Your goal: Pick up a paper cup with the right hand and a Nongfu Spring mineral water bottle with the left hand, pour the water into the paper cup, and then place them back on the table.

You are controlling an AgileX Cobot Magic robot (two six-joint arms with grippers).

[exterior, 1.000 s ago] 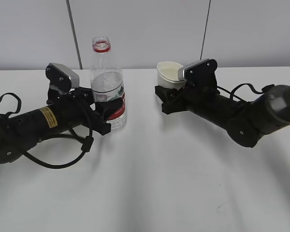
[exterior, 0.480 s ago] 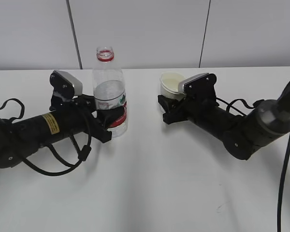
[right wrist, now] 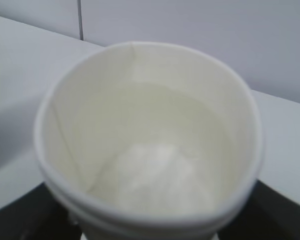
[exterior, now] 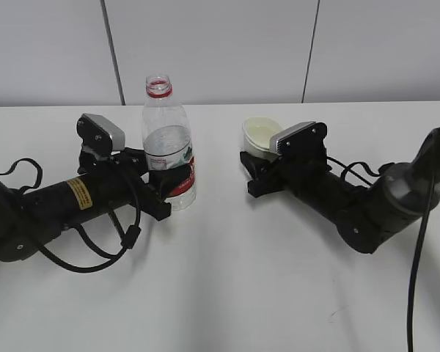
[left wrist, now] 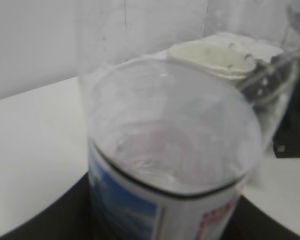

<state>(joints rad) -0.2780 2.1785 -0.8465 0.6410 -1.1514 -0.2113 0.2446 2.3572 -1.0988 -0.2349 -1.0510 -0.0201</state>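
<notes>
The clear Nongfu Spring bottle [exterior: 166, 143] with a red neck ring stands upright on the white table [exterior: 227, 293], uncapped. My left gripper [exterior: 167, 183] is shut around its labelled lower half. The bottle fills the left wrist view [left wrist: 170, 165], with black jaws at both sides. The cream paper cup [exterior: 261, 136] sits low at the table, right of the bottle. My right gripper [exterior: 255, 166] is shut around it from the right. The right wrist view looks down into the cup [right wrist: 150, 145], which holds liquid, with dark jaws at the lower corners.
A grey panelled wall [exterior: 220, 44] runs behind the table's far edge. Black cables [exterior: 95, 246] loop beside the left arm and hang at the far right [exterior: 425, 242].
Both arms have come lower. The bottle stayed upright and came down a little. The cup has sunk lower and slightly right.
</notes>
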